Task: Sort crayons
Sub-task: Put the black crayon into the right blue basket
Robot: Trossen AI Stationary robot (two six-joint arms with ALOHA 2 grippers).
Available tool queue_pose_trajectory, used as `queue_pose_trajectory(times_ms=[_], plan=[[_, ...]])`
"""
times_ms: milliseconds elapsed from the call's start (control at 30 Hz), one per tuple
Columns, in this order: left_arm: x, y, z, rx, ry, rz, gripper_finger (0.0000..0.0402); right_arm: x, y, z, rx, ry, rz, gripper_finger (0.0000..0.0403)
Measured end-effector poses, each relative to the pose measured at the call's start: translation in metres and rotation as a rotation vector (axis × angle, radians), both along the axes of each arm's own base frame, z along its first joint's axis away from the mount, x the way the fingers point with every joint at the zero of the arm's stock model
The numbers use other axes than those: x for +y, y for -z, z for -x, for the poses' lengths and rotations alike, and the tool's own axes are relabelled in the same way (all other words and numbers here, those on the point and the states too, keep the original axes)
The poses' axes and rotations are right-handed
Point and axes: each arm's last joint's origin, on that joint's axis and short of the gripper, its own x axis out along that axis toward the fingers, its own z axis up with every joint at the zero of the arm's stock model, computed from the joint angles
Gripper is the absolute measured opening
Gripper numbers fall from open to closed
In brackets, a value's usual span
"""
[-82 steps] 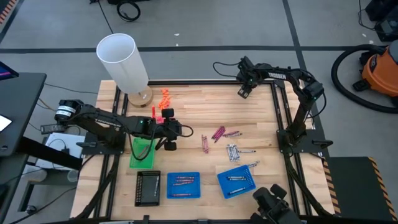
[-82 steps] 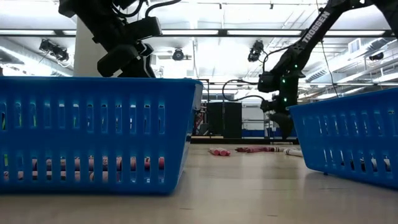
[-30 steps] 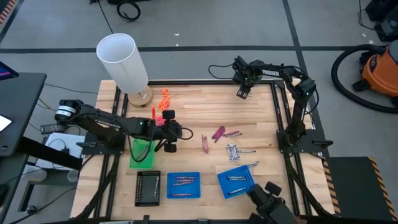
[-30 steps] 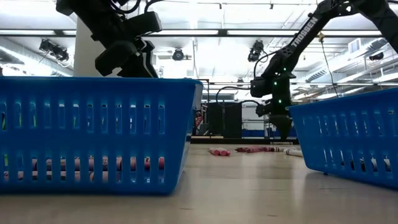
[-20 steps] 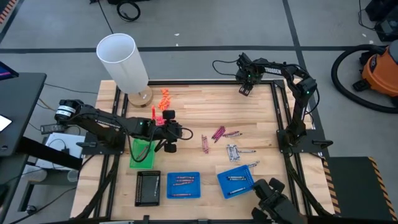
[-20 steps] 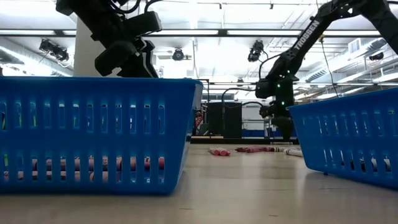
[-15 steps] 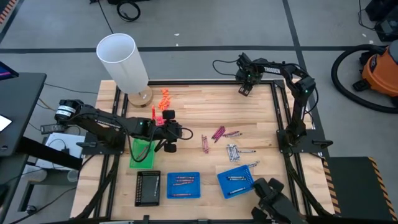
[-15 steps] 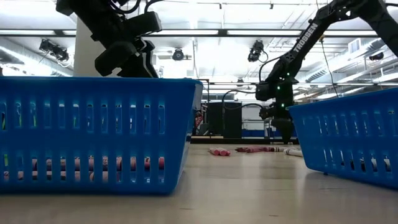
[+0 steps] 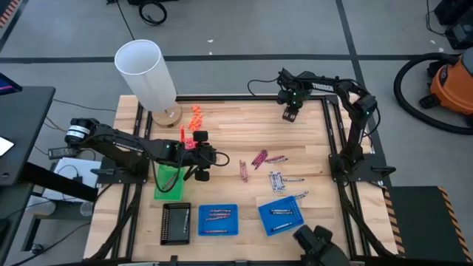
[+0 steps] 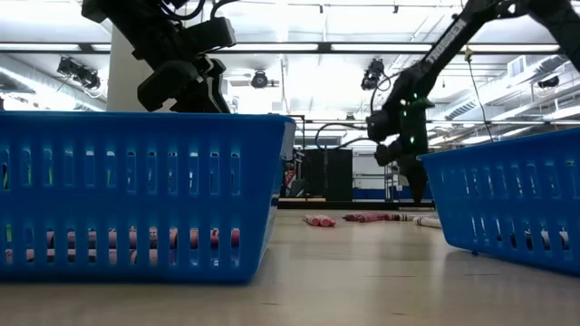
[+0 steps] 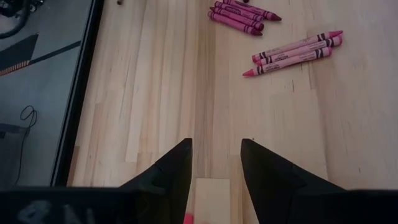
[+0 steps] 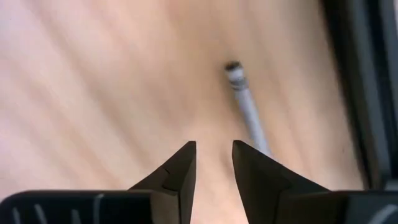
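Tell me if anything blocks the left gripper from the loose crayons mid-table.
Nothing visible does. The left gripper is open over bare wood, and only open table separates it from the pink crayons.

White cylinder (image 9: 146, 72), green tray (image 9: 169, 182), black tray (image 9: 176, 223), orange vacuum (image 9: 451, 81).

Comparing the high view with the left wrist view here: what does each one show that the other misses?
Only the high view shows the two blue baskets, the green tray, the white cylinder, the grey crayons and the right gripper at the table's far edge. Only the left wrist view shows the left gripper from behind, fingers apart over bare wood, holding nothing. Both show the magenta crayons and pinkish crayons lying loose.
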Motion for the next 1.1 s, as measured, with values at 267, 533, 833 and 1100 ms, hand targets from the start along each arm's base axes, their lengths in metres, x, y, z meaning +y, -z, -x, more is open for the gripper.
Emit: queue_pose_trajectory(times_ms=[267,533,833,1100], plan=[[-0.001,0.000,0.000,-0.008,-0.014,0.016,0.0149,0.038,-0.025,-0.019,0.042,-0.002,0.027,0.0108],[-0.008,0.001,0.003,0.007,-0.001,0.029,0.0149,0.110,0.009,-0.038,0.211,-0.140,0.001,0.0107],[-0.009,0.002,0.004,0.023,0.001,0.026,0.0149,0.162,0.021,-0.026,0.159,-0.118,0.110,0.0120],[-0.009,0.002,0.004,0.028,0.003,0.024,0.0149,0.202,0.040,-0.004,0.100,-0.147,0.250,0.0127]])
